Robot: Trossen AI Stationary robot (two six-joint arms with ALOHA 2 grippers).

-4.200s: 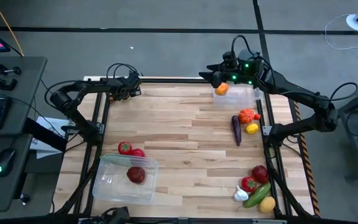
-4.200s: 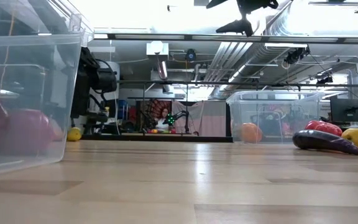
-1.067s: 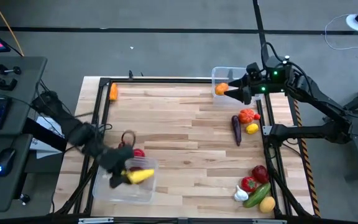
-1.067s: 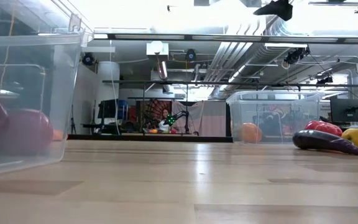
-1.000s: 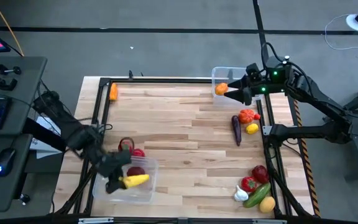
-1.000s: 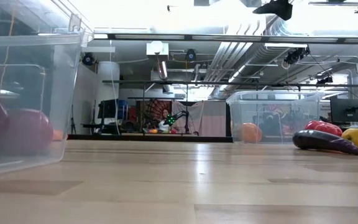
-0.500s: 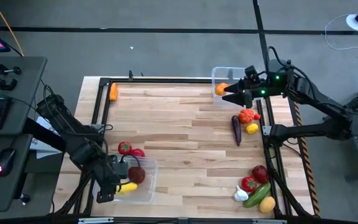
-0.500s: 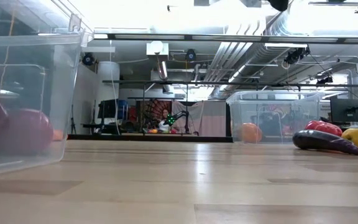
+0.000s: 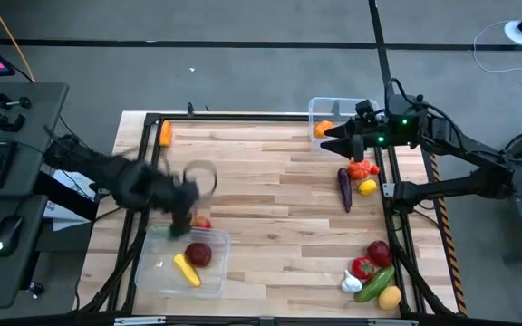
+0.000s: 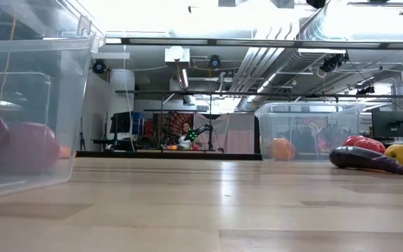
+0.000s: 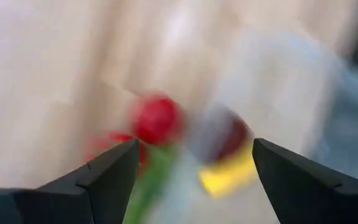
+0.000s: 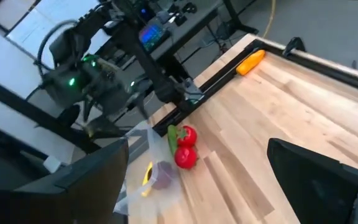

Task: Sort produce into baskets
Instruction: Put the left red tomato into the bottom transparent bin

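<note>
Left gripper (image 9: 181,225): fingers spread wide, empty, blurred, above the far edge of the near-left basket (image 9: 157,272). In that basket: banana (image 9: 187,270) and a dark red apple (image 9: 198,254); tomatoes (image 9: 201,223) just outside its far rim. Right gripper (image 9: 332,139): fingers apart, empty, beside the far-right basket (image 9: 314,110) holding an orange piece (image 9: 323,129). Table centre (image 9: 270,208) bare

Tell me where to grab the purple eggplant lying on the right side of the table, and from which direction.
Grip the eggplant across its middle, coming straight down from above. It lies flat on the table, long and slim, so closing across its narrow width looks most secure. The yellow lemon and the red pepper sit close alongside it, so keep the fingers tight to its sides.
</note>
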